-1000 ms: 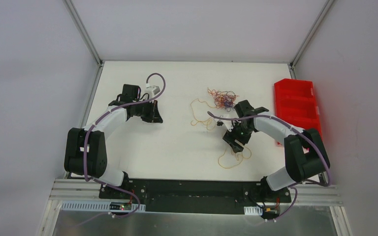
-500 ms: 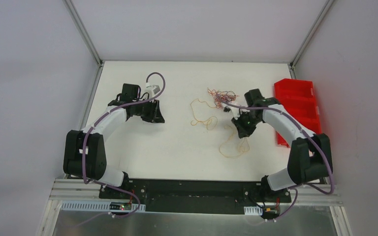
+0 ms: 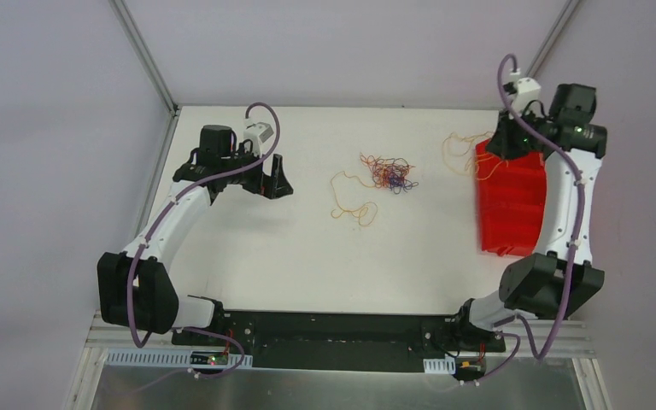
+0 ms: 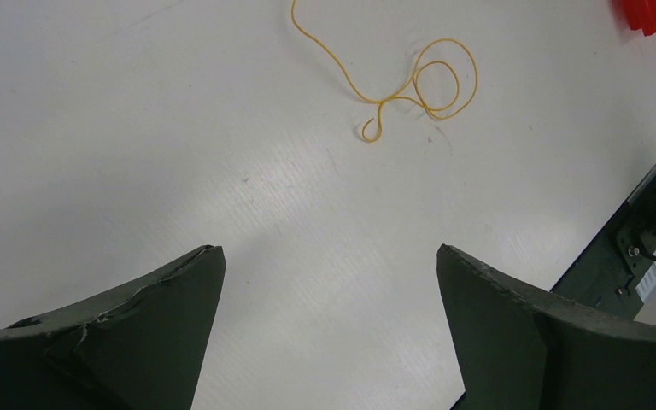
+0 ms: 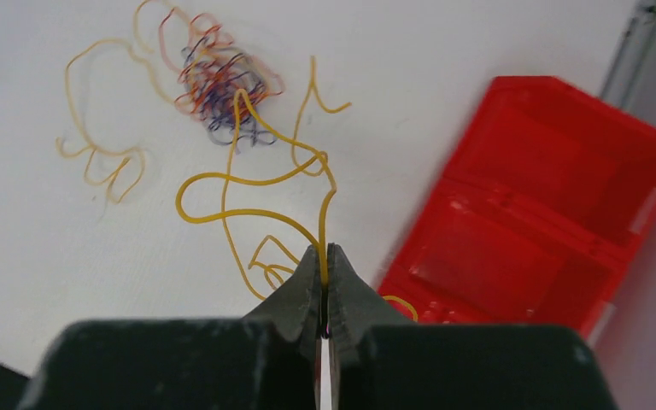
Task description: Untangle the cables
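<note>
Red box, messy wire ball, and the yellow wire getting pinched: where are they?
Red box (image 3: pixel 512 195): top view, bare part inside.
Wire ball (image 3: pixel 390 173): top view, middle of the knot.
Yellow wire (image 5: pixel 325 231): right wrist view, lowest straight bit.

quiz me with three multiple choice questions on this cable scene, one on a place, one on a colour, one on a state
1. Where is the red bin?
A. at the right edge of the table
B. at its left edge
C. in the middle

2. What colour is the cable in the right claw?
A. blue
B. yellow
C. black

3. How is the left claw?
A. shut on a cable
B. shut on nothing
C. open, holding nothing

Answers:
1 A, the top view shows it at the right edge.
2 B, a yellow strand is pinched between the tips.
3 C, its tips stand wide apart over bare table.
</note>
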### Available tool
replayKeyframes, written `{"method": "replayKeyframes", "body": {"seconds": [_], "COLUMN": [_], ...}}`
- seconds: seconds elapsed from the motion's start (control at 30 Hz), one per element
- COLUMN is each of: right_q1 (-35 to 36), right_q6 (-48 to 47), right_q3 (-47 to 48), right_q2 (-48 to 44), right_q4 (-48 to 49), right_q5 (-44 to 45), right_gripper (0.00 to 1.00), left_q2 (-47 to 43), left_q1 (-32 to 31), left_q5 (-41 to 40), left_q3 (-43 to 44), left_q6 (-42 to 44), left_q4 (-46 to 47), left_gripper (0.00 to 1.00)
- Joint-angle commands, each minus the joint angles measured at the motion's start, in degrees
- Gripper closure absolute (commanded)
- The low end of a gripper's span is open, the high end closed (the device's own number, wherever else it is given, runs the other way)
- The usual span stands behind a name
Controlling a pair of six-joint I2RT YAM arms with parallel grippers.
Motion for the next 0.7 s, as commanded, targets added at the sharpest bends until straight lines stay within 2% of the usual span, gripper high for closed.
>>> {"method": "replayKeyframes", "body": {"seconds": [0.0,0.33,0.5,0.67], "right_q1": [-7.0,-14.4,-14.8,-13.8], "right_q6": [-0.4,-18.9,-23.7,-27.8], "right_q3": [13.2,28.0,35.3,38.5], "right_q2": [8.2,26.1,34.0,40.2], "right_q4": [-4.1,-2.6,-4.2,-3.7], "right_q5": [-2.3,-4.1,-4.7,-0.2], "right_gripper": [1.00,1.00,1.00,1.00], "left_q2": [-1.5,-0.4,0.9,2.7], "left_q1": [-0.7,-0.8,-0.7,-0.7], "left_q5": [-0.6,0.9,0.3,0.4], "left_q3": [3.5,3.9,3.5,4.2], "left_q6": [-0.1,-0.6,1.0,1.0], "left_q4": [-2.0,-2.7,-3.0,-3.2], "left_gripper": [0.01,0.01,0.01,0.01]}}
